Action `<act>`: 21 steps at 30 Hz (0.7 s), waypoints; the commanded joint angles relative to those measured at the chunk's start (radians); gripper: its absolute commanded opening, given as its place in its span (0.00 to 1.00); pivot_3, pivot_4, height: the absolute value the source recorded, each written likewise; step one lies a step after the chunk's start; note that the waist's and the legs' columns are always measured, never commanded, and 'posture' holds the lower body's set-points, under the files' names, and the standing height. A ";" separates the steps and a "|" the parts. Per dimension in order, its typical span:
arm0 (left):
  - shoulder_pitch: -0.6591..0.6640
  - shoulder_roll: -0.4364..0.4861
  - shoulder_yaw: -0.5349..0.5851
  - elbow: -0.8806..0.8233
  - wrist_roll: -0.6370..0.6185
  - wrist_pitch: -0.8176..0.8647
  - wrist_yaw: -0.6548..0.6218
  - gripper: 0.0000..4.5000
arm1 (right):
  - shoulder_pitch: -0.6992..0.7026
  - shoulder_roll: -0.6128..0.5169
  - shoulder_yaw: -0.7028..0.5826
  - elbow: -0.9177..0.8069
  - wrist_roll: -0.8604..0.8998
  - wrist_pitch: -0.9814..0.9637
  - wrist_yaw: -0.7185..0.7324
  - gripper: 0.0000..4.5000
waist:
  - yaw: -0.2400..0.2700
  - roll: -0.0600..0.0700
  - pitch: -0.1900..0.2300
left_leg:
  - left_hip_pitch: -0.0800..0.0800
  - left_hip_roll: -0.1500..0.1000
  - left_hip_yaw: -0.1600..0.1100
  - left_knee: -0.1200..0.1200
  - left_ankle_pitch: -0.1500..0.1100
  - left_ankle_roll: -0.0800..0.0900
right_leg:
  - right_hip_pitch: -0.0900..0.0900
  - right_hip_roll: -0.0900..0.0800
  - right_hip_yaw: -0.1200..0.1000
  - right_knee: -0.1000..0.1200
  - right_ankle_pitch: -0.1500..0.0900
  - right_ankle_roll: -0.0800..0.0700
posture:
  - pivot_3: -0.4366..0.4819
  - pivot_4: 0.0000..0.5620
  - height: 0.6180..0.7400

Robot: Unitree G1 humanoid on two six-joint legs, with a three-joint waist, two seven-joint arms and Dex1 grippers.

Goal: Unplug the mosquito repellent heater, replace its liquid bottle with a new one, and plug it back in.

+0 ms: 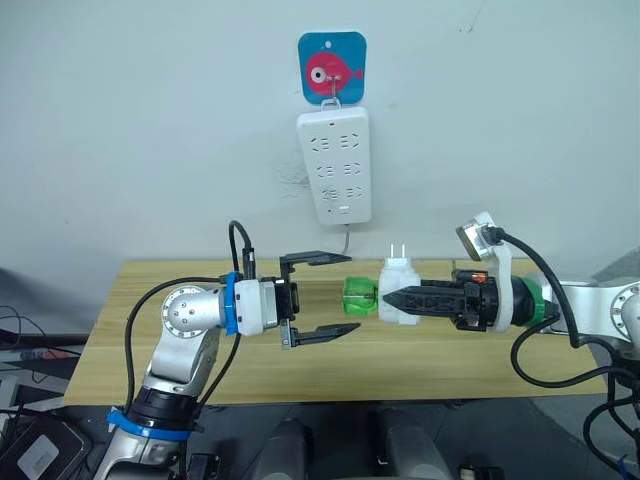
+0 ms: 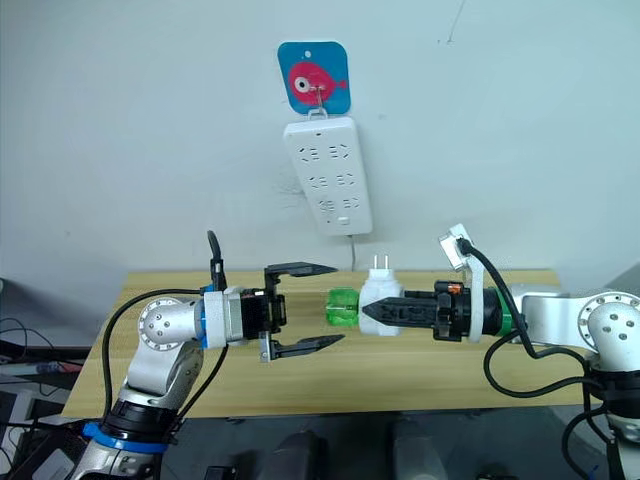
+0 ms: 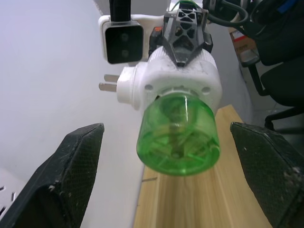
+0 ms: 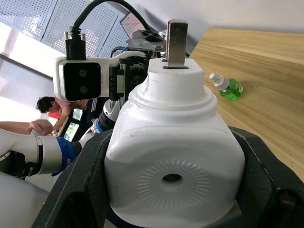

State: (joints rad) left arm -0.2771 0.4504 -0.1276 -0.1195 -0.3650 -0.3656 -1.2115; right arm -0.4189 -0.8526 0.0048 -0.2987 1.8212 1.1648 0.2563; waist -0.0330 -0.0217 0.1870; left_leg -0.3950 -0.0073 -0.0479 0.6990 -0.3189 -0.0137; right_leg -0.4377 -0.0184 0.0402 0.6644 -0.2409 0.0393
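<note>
Your left gripper hangs over the wooden table with its two black fingers spread wide, holding nothing; its tips sit just short of the green bottle, one finger above and one below its line. That bottle is still screwed into the heater, pointing sideways toward the left gripper, with the plug prongs sticking upward. To the right of it, your right gripper is clenched on the white body of the heater, carrying it in the air above the table, below the power strip that hangs on the wall from a hook with a fish picture. So the unplugging looks done: the heater is off the strip and in hand. The swap is only starting, since the old bottle has not come out yet. A second green bottle with a white cap stands upright on the table in the right wrist view; you can judge that to be the fresh one. Left to do: grip and twist off the old bottle, fit the new one, then plug in again.
</note>
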 commanded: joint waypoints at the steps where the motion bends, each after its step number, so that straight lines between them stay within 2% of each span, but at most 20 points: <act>1: -0.024 -0.020 -0.017 0.011 0.014 -0.026 0.021 0.96 | -0.018 0.005 -0.014 -0.030 0.020 -0.015 0.010 0.66 | 0.000 0.000 0.000 | 0.000 0.000 0.000 0.000 0.000 0.000 | 0.000 0.000 0.000 0.000 0.000 0.000 | 0.36 0.27 0.92; 3: -0.033 -0.026 -0.026 0.012 0.009 -0.015 0.023 0.88 | -0.017 0.006 -0.013 -0.036 0.021 -0.015 0.010 0.66 | 0.000 0.000 0.000 | 0.000 0.000 0.000 0.000 0.000 0.000 | 0.000 0.000 0.000 0.000 0.000 0.000 | 0.36 0.27 0.92; 8: -0.048 -0.021 -0.028 -0.003 -0.001 0.022 0.034 0.55 | -0.018 0.006 -0.011 -0.040 0.017 -0.019 0.010 0.66 | -0.001 0.000 0.000 | 0.000 0.000 0.000 0.000 0.000 0.000 | 0.000 0.000 0.000 0.000 0.000 0.000 | 0.36 0.27 0.92; 9: -0.052 -0.019 -0.027 -0.011 -0.005 0.031 0.035 0.52 | -0.018 0.005 -0.011 -0.042 0.015 -0.020 0.011 0.66 | -0.002 0.000 0.000 | 0.000 0.000 0.000 0.001 0.000 0.000 | 0.000 0.000 0.000 0.000 0.000 0.000 | 0.36 0.27 0.92; 11: -0.061 0.008 -0.021 -0.049 -0.037 0.114 0.035 0.52 | -0.018 0.004 -0.009 -0.049 0.004 -0.020 0.016 0.66 | -0.002 0.000 0.000 | 0.000 0.000 0.000 0.001 0.000 0.000 | 0.000 0.000 0.000 0.000 0.000 0.000 | 0.36 0.27 0.92; 13: -0.081 0.054 -0.016 -0.098 -0.091 0.278 0.040 0.52 | -0.018 -0.008 -0.007 -0.080 -0.055 -0.005 0.060 0.66 | -0.004 0.000 0.000 | 0.000 0.000 0.000 0.001 0.000 0.000 | 0.000 0.000 0.000 0.001 0.000 0.000 | 0.36 0.28 0.92; 14: -0.100 0.101 -0.022 -0.127 -0.136 0.423 0.041 0.52 | -0.013 -0.013 -0.006 -0.097 -0.082 0.000 0.081 0.66 | -0.006 0.000 0.000 | 0.000 0.000 0.000 0.001 0.000 0.000 | 0.000 0.001 0.000 0.001 0.000 0.000 | 0.36 0.28 0.92; 16: -0.164 0.242 -0.038 -0.174 -0.310 0.847 0.035 0.52 | -0.006 -0.026 -0.001 -0.138 -0.151 0.006 0.139 0.66 | -0.007 0.000 0.000 | 0.000 0.000 -0.002 0.001 0.000 0.000 | 0.000 0.001 -0.002 0.001 0.000 0.000 | 0.37 0.28 0.92; 18: -0.250 0.348 -0.039 -0.168 -0.516 1.190 0.003 0.52 | -0.001 -0.029 0.004 -0.158 -0.197 0.003 0.177 0.66 | -0.010 0.000 0.000 | 0.000 0.000 -0.003 0.001 0.000 0.000 | 0.001 0.002 -0.002 0.002 0.000 0.000 | 0.37 0.28 0.92; 21: -0.361 0.378 -0.023 -0.108 -0.672 1.428 -0.007 0.52 | 0.004 -0.029 0.010 -0.179 -0.232 -0.004 0.215 0.66 | -0.018 0.001 0.000 | 0.001 0.000 -0.003 0.001 0.000 0.001 | 0.002 0.008 -0.004 0.002 0.000 0.001 | 0.36 0.28 0.92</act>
State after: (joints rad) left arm -0.6037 0.8021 -0.2141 -0.2731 -0.9423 0.9295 -1.2103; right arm -0.4253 -0.8520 0.0249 -0.4526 1.6225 1.1357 0.4388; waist -0.0513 -0.0207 0.1865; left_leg -0.3940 -0.0073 -0.0506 0.7000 -0.3184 -0.0131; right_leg -0.4361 -0.0098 0.0364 0.6654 -0.2413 0.0403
